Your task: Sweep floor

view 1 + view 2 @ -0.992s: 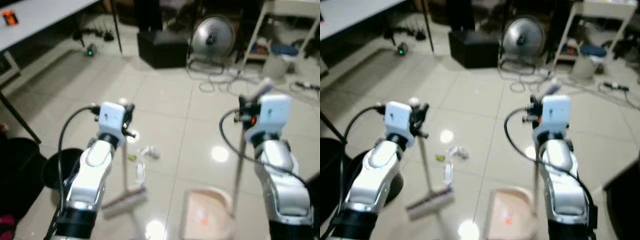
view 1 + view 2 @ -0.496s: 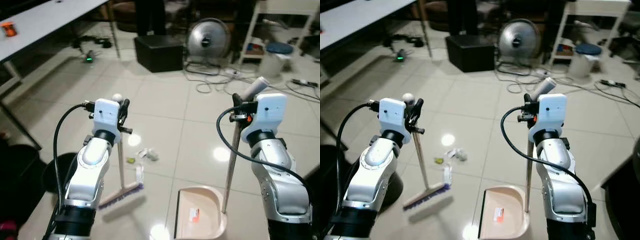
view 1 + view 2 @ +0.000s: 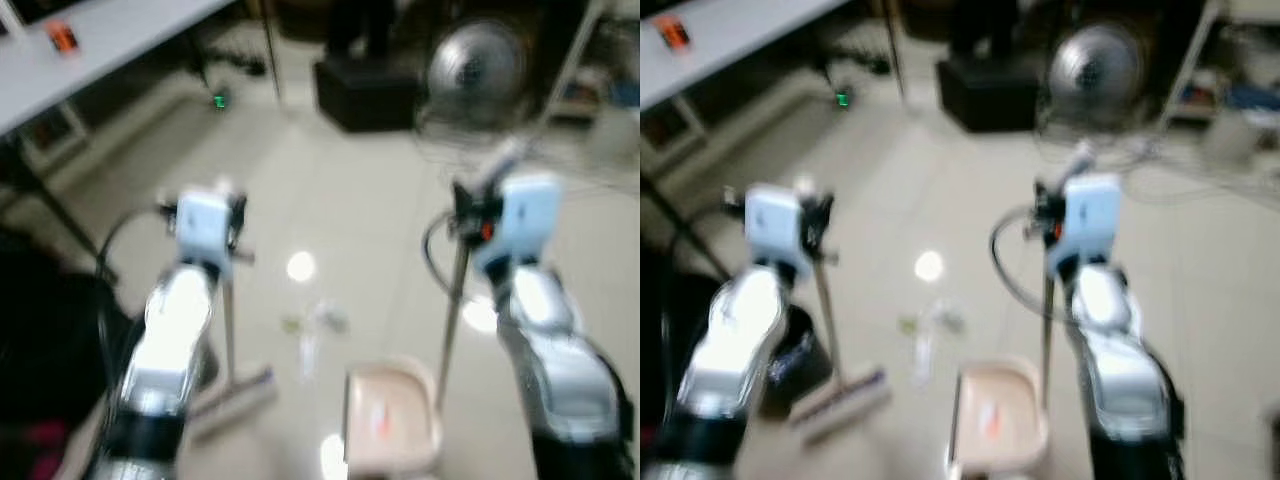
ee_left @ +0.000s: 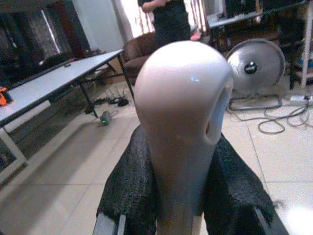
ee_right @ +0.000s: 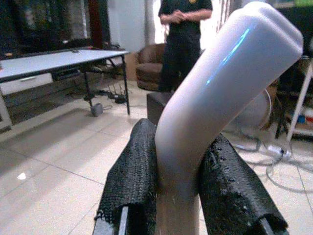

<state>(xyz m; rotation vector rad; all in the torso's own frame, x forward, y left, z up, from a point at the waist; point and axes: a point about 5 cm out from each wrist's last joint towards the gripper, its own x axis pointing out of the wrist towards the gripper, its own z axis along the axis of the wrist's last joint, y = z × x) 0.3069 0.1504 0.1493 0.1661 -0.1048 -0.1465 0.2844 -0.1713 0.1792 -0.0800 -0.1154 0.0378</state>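
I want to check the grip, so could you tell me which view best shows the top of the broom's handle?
The left wrist view: the pale rounded broom handle top sits sharp and close between the left gripper's black fingers. Both eye views are blurred, showing the thin pole running down to the broom head on the floor.

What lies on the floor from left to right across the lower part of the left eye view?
Black bin → broom head → small litter scraps → pink dustpan.
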